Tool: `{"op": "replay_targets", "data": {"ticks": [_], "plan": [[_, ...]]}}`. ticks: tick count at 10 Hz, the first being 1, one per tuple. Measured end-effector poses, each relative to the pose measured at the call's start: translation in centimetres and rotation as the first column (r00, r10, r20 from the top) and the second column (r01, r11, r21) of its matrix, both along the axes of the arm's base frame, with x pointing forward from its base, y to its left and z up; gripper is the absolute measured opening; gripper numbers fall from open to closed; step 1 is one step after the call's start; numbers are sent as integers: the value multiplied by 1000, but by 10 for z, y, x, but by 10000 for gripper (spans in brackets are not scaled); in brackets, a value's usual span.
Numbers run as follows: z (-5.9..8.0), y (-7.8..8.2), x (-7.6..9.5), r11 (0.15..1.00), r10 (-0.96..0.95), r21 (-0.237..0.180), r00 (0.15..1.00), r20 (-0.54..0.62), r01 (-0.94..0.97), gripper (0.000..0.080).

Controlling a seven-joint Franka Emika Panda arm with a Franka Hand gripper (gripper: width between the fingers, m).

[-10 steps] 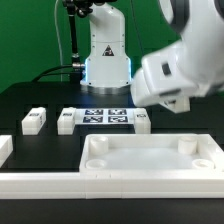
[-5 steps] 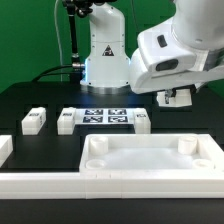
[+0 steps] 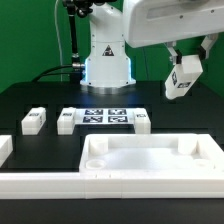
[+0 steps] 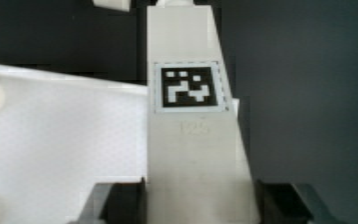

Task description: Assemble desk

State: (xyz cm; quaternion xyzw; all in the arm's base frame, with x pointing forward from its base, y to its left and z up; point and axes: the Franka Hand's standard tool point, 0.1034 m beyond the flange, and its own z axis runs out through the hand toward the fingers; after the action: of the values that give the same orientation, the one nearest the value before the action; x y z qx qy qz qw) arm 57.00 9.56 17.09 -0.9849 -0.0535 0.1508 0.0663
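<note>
My gripper [image 3: 181, 66] is shut on a white desk leg [image 3: 179, 78] and holds it in the air, tilted, above the exterior view's right. In the wrist view the leg [image 4: 194, 120] runs between my fingers [image 4: 119, 204] and shows one square tag. The white desk top [image 3: 150, 158], a tray with a raised rim and corner sockets, lies on the black table at the front, below the leg; it also shows in the wrist view [image 4: 51, 140]. Three more legs lie on the table: one [image 3: 33, 120] at the left, one [image 3: 67, 120] beside it, one [image 3: 141, 121] behind the top.
The marker board [image 3: 105, 117] lies flat between two of the legs. A long white border rail [image 3: 40, 183] runs along the front, with a short white piece [image 3: 5, 148] at the far left. The robot base [image 3: 107, 60] stands at the back.
My gripper has risen and swung to the exterior view's right with the leg in it; the leg now hangs in full view. Nothing on the table has moved.
</note>
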Motion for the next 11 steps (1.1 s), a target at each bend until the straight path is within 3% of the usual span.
{"op": "replay_targets", "data": {"ticks": [1,3,5,7,11], "plan": [[-1,-1,2,1000,-7,-1,999,50,7,288],[1,-1,27,999,-16,31,972,235,9,288],[32,1,55,998,-53,49,927,371,37,288],[23,-3,54,998,-66,45,873,483,50,288],[19,-9,62,996,-91,52,714,694,76,288]]}}
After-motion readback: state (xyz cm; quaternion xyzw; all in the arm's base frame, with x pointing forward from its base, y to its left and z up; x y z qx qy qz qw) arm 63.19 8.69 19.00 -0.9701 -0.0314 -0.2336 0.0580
